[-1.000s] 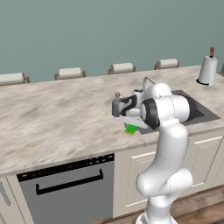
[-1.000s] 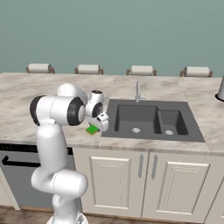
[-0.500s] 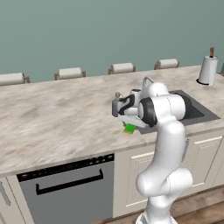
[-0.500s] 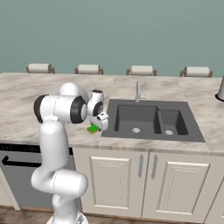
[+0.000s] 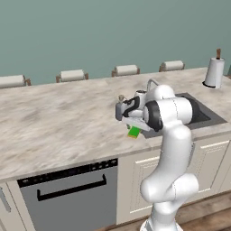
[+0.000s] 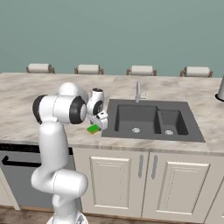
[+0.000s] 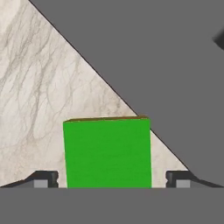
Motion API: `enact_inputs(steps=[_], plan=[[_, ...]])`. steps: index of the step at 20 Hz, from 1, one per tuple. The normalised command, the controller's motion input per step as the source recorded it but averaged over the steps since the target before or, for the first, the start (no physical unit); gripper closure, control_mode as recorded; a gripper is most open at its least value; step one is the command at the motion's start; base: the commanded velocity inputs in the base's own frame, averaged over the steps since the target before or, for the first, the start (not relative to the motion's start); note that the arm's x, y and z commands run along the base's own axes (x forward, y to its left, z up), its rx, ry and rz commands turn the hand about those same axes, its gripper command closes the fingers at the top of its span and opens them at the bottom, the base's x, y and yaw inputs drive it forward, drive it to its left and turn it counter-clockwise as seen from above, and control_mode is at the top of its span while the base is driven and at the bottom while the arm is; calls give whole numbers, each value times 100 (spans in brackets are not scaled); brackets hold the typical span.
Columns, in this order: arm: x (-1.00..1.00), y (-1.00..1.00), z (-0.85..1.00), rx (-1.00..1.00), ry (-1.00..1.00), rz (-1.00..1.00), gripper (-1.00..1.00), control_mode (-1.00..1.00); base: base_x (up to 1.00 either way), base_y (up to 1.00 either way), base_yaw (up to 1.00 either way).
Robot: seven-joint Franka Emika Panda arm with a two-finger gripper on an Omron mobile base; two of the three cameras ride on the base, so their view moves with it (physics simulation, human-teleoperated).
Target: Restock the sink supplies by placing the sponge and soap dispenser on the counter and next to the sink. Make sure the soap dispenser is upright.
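- Sponge [image 7: 107, 152] lies on the counter [image 5: 58, 122], just left of the sink [image 6: 148, 120]: judged placed.
- Jaws wide, straddling it, not gripping.
- Soap dispenser already beside the sink.

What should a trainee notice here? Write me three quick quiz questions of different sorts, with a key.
1. True or false: the sponge lies inside the sink.
2. The gripper is: A) shut on the sponge; B) open, with a fingertip on each side of the sponge; C) open above the faucet.
3. What stands on the counter beyond the sink's far end in the left base view?

Key
1. False: it lies on the counter, beside the sink's edge.
2. B.
3. The paper-towel roll.
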Motion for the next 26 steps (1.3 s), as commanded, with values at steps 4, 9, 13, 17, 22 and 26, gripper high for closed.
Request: enact_inputs(steps=[4,9,13,17,22,26], plan=[[-57,-2,49,1,-4,-7,-100,-100,0,0,0],[-65,0,54,1,-4,-9,-100,-100,0,0,0],[-69,0,46,2,-7,-10,-100,-100,0,0,0],[-73,0,53,3,-8,-11,-100,-100,0,0,0],[-76,-1,57,3,-9,-11,-100,-100,0,0,0],[-76,-4,67,1,-11,-11,-100,-100,0,0,0]])
